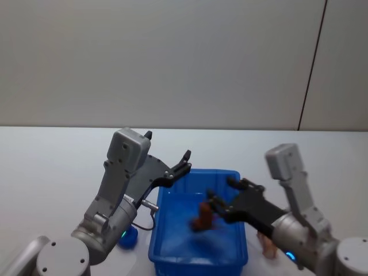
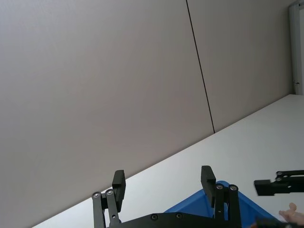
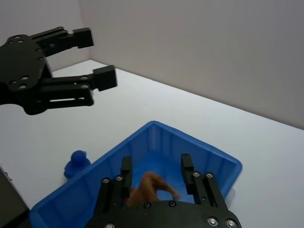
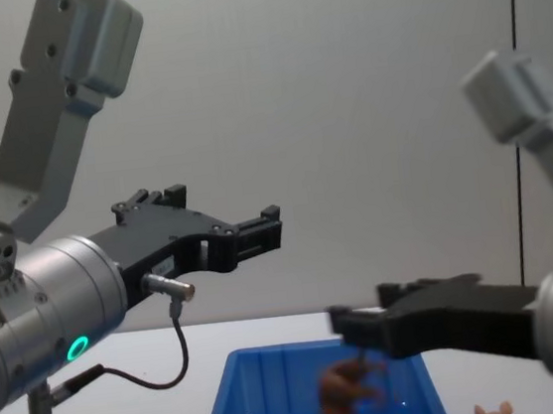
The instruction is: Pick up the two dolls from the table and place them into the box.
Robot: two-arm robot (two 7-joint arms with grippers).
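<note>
R pincer spread wide over box (brown doll beneath); L pincer agape too.

The box is bright blue, the table white, with a reddish-brown doll and a pale pink doll.

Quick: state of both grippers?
Left gripper: open, empty.
Right gripper: open; reddish-brown doll ungripped beneath it, in the box.

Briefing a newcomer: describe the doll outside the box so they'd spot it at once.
Find the blue box on the white table. Beside its right wall, on the table, sits a pale pink doll. Unlike the reddish-brown doll in the box, it has pointed ears.
</note>
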